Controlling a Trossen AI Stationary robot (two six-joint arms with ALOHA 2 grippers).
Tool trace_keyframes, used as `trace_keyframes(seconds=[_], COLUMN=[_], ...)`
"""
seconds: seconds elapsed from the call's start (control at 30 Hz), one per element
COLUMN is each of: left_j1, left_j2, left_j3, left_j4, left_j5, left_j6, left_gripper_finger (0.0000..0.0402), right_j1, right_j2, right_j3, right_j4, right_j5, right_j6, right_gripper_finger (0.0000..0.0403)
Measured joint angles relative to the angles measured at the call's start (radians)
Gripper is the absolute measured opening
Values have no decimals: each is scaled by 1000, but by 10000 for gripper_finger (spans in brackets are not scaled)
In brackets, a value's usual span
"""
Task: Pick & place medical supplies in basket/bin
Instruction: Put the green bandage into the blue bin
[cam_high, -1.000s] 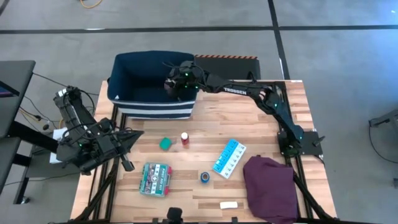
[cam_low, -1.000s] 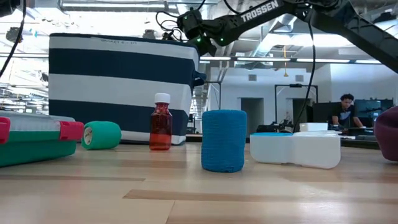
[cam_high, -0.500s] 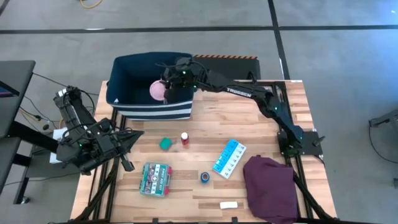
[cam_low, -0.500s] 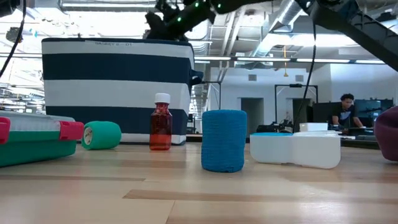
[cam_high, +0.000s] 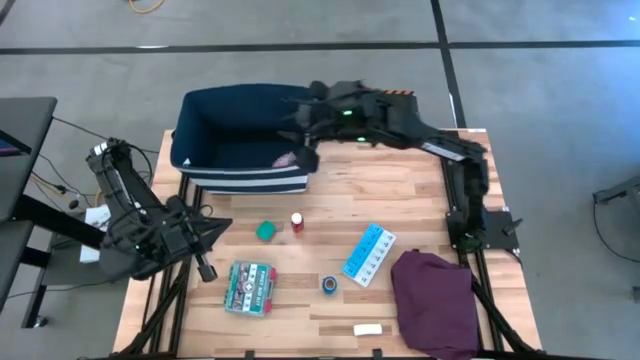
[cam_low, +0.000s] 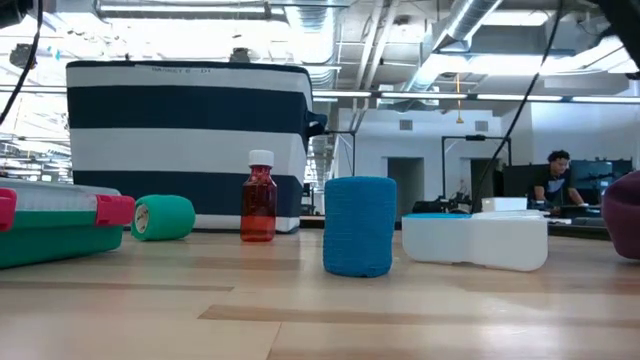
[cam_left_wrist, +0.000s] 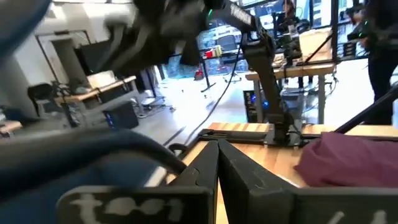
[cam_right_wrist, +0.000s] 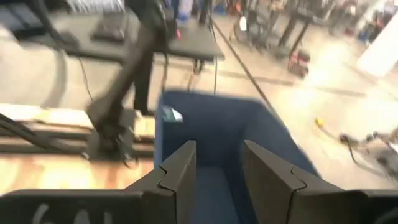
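A light wooden plank table (cam_high: 400, 200) carries a large navy-blue fabric bin with white stripes (cam_high: 240, 180) at its far left. Nearer lie a green tape roll (cam_high: 265, 231), a small white-capped red bottle (cam_high: 297, 222), a light-blue pill organizer (cam_high: 368, 254), a blue tape roll (cam_high: 330, 285) and a green-red flat box (cam_high: 250, 287). A rumpled purple cloth (cam_high: 435, 302) and a small white bar (cam_high: 368, 329) lie at the near right.

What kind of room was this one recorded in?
Probably an open robotics lab or workshop: a wooden work table on a concrete floor, exposed ceiling ducts, and a person at a desk with monitors in the background.

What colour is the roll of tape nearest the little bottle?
Green; clearest in the low view.
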Motion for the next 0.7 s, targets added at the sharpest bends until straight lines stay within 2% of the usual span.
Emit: trace_keyframes(seconds=[0.1, 0.23, 0.33, 0.5, 0.6, 0.7], left_j1=[0, 0, 21, 85, 130, 185], left_j2=[0, 0, 4, 33, 73, 126], left_j3=[0, 0, 0, 0, 0, 0], left_j4=[-48, -182, -316, -493, -536, -542], left_j5=[36, 147, 232, 358, 391, 449], left_j6=[-97, -232, -428, -732, -797, -837], left_gripper_finger=[0, 0, 0, 2, 12, 30], right_j1=[23, 73, 121, 201, 241, 268], right_j2=[-60, -126, -174, -213, -214, -208], right_j3=[2, 0, 0, 0, 0, 0], right_j4=[-41, -145, -229, -395, -468, -533], right_j5=[1, 2, 8, 123, 205, 243], right_j6=[1, 16, 25, 60, 61, 61], right_gripper_finger=[123, 122, 121, 121, 121, 124])
